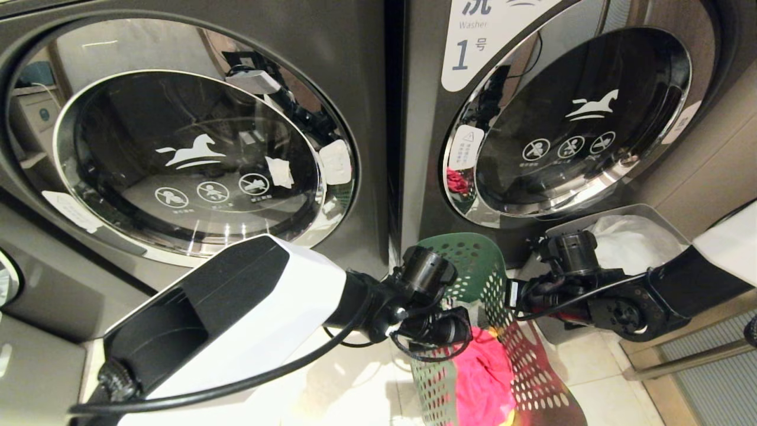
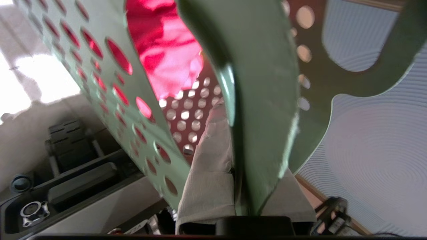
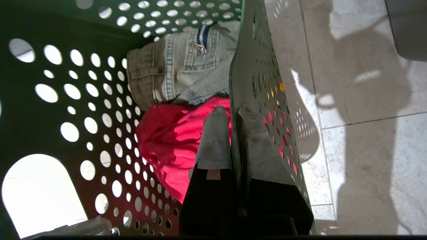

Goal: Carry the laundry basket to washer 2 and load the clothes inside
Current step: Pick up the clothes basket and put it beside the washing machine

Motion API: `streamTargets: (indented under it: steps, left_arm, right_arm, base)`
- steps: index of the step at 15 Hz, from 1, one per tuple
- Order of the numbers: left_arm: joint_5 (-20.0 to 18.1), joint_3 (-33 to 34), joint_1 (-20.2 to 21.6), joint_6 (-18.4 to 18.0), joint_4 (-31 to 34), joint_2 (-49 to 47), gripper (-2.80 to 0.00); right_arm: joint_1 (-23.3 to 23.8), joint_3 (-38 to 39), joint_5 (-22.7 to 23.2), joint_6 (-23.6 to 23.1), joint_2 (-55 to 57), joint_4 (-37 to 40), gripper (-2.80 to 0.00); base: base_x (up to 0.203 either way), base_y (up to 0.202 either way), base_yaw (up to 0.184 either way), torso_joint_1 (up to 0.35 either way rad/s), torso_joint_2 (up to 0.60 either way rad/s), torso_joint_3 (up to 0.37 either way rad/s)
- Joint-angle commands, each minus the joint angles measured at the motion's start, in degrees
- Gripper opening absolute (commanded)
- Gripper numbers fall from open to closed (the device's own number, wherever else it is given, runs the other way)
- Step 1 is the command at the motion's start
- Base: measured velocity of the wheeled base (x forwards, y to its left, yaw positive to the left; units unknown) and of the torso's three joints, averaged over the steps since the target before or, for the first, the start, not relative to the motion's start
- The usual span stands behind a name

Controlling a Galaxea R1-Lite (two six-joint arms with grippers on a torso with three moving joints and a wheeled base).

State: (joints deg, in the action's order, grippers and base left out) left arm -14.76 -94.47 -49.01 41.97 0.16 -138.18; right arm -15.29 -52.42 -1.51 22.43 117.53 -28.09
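The dark green laundry basket (image 1: 476, 258) hangs tilted low in front of the right washer, its perforated wall (image 3: 83, 110) around the clothes. My left gripper (image 2: 245, 146) is shut on the basket's rim (image 2: 263, 100), one cloth-wrapped finger (image 2: 210, 166) inside it. My right gripper (image 3: 232, 111) is shut on the opposite wall (image 3: 257, 66), one finger on each side. Inside lie a pink-red garment (image 3: 166, 140) and a grey denim garment (image 3: 186, 63); a bit of yellow (image 3: 282, 86) shows through the holes. No label "2" shows, so I cannot tell which machine is washer 2.
The washer labelled "1" (image 1: 473, 41) stands at the right, door shut. A like washer (image 1: 189, 154) with no number in view stands at the left, door shut. A grey bin with a white bag (image 1: 627, 239) sits right of the basket. Tiled floor (image 3: 360, 150) lies below.
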Motion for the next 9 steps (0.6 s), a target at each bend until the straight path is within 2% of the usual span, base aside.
streamTargets:
  steps: [1,3,9]
  left_arm:
    - [0.10,-2.41,-0.04,0.22,1.55,-1.52,-2.80]
    - [0.17,-4.37,-0.04,0.22,3.34,-2.00,-2.80]
    - [0.35,-4.85,-0.04,0.22,3.44,-2.27,-2.80]
  right_arm:
    - [0.08,-0.43,-0.07,0.07,0.77,-0.13,-2.80]
    - [0.26,-0.67,-0.07,0.01,0.86,-0.13,-2.80]
    - [0.74,-1.98,-0.07,-0.06,1.07,-0.13,-2.80]
  base:
    - [0.000,0.000,0.000,0.002,0.01,-0.207]
    - [0.000,0.000,0.000,0.002,0.01,-0.204]
    - [0.000,0.000,0.000,0.003,0.00,-0.200]
